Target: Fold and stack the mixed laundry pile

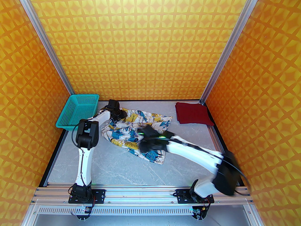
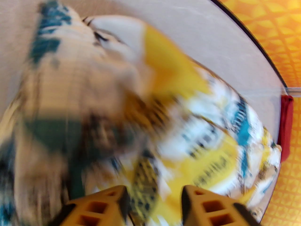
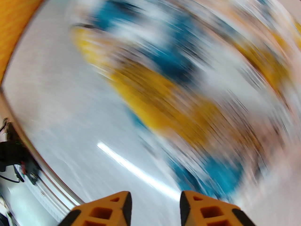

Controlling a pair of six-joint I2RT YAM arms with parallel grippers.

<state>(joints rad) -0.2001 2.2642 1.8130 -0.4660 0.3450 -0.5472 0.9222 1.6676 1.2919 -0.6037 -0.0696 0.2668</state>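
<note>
The white garment printed in blue, yellow and black lies spread and rumpled in the middle of the table. The dark red T-shirt lies folded flat at the back right corner, apart from it. My left gripper hovers over the printed garment's back left end. In the left wrist view its orange fingers stand apart above the blurred cloth, gripping nothing. My right gripper, blurred by motion, is over the garment's near right part. Its fingers are apart with bare table between them.
A teal perforated basket stands at the back left corner, close behind the left arm's elbow. Orange patterned walls and aluminium posts close in three sides. Bare grey table stretches between the garment and the arm bases.
</note>
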